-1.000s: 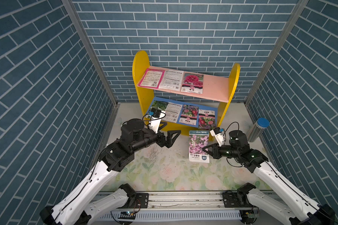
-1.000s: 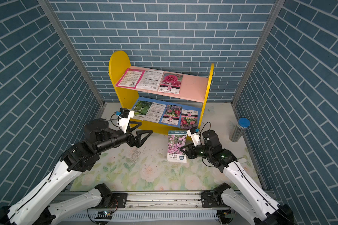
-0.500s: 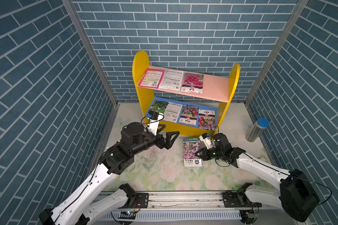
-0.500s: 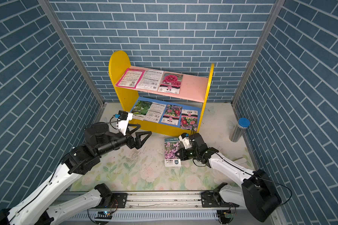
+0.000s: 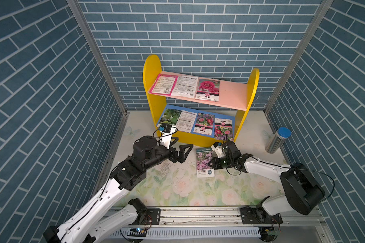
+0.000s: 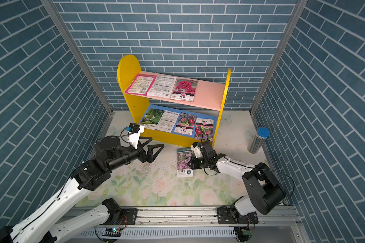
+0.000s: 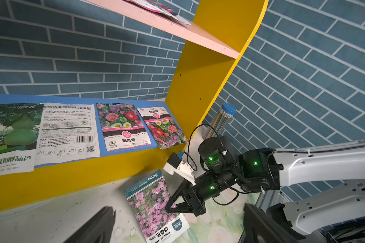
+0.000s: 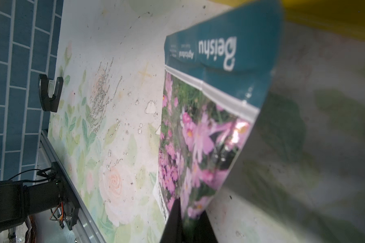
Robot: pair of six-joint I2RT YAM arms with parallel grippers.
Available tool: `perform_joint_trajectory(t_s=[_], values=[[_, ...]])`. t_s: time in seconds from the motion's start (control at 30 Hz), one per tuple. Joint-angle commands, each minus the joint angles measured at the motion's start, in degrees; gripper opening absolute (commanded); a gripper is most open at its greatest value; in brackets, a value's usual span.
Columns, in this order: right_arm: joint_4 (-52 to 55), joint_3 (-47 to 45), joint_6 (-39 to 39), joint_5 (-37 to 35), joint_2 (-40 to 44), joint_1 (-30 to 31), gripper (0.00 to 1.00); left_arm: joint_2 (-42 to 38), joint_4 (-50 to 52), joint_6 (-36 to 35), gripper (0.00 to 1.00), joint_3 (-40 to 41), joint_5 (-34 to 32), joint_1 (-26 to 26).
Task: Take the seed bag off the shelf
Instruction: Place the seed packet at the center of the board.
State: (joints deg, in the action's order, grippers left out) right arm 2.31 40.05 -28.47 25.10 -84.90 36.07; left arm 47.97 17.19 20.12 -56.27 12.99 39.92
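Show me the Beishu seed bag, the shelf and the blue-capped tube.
Beishu seed bag [image 5: 202,160], in a top view, flower print
shelf [image 5: 232,94], in a top view, bare upper board
blue-capped tube [image 5: 276,142], in a top view, silver body

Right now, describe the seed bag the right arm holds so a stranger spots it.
Find the yellow-sided shelf at the back wall. In front of it, over the floral mat, the right fingers pinch one seed bag. Alone off the shelf, it shows pink flowers and a teal band.

"Beishu" on seed bag, "Chrysanthemum" on flower packet
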Motion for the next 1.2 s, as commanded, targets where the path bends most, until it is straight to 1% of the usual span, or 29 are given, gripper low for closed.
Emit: perform_joint_trajectory(t_s=[0.0,0.07,0.13,0.23,0.27,0.3,0.4,0.5,0.6,0.7,0.87,1.0,1.13,1.17], values=[[0.6,1.6,2.1,-2.7,-2.4,-0.3,0.00,-0.8,-2.5,-0.8,1.00,0.4,-1.1,-0.3],[1.2,2.0,2.4,-3.7,-3.1,-0.2,0.00,0.2,-1.4,-1.3,1.00,-0.1,-0.8,-0.3],[1.9,2.3,2.8,-4.7,-3.4,-0.5,0.05,0.3,-1.7,-1.9,1.00,0.6,-0.7,-0.3],[3.1,2.7,3.4,-6.6,-3.4,-1.0,0.10,-0.5,-3.1,-1.9,1.00,1.8,-0.9,-0.3],[3.3,2.8,3.5,-6.8,-3.3,-1.2,0.14,-0.5,-3.1,-1.7,1.00,1.9,-1.3,-0.2],[3.7,2.8,3.7,-7.1,-3.3,-1.3,0.21,-0.6,-2.7,-1.5,1.00,1.7,-1.9,-0.3],[5.6,3.2,4.5,-9.5,-3.0,-1.4,0.32,1.5,0.5,-3.2,1.00,-0.5,-3.2,-0.3],[7.4,3.2,5.3,-12.1,-2.3,-1.6,0.39,3.4,2.7,-3.3,1.00,-1.6,-3.5,-0.2],[9.7,3.3,5.9,-15.3,-0.3,-1.8,0.41,3.8,2.3,-2.1,1.00,-1.6,-3.0,-0.3],[10.6,3.0,6.2,-15.7,3.3,-1.9,0.42,4.4,3.2,-2.2,1.00,-2.5,-2.9,-0.3],[12.0,3.0,8.9,-13.3,10.6,-1.6,0.50,4.3,0.9,-2.8,1.00,-3.0,-1.8,-0.3],[14.1,3.7,11.9,-11.3,17.4,-0.9,0.53,6.2,0.8,-2.2,1.00,-5.3,-0.7,-0.2],[16.6,6.0,14.1,-9.5,24.8,-0.7,0.55,7.6,0.0,-0.9,1.00,-7.0,-1.1,-0.3],[17.3,7.1,14.3,-9.1,26.1,-0.7,0.58,7.8,-0.6,-0.5,1.00,-7.7,-1.2,-0.3]])
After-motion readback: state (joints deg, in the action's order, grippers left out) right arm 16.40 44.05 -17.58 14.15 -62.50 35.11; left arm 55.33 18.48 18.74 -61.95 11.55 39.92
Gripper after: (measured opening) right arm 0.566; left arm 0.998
